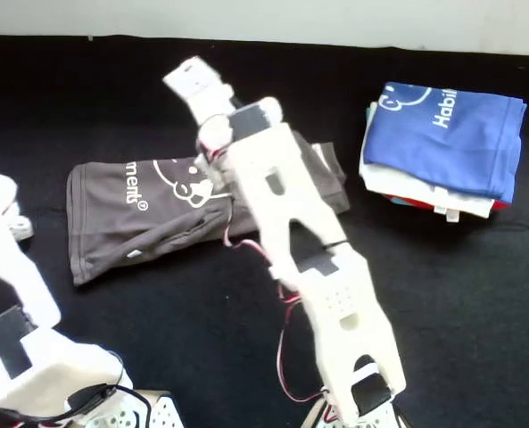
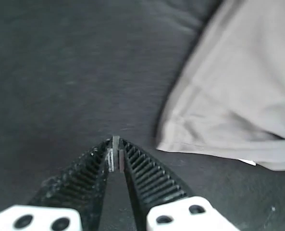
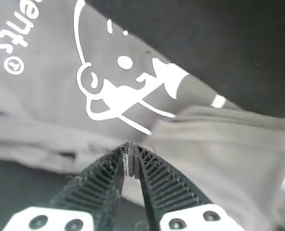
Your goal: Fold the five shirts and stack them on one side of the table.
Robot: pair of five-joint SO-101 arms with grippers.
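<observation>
Over grey shirt (image 1: 121,223): right gripper (image 3: 129,161) pressed together, empty | left gripper (image 2: 114,154) beside its hem, likewise closed | probably staged for next fold | folded stack (image 1: 442,143) kept well apart.

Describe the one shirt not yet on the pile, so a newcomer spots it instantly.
On the black table, find the stack of folded shirts at the far right, blue on top. Left of it, apart, lies the grey shirt. It alone lies outside the pile, dark grey with a white cartoon print, unlike the stack's blue, white and red layers.
</observation>
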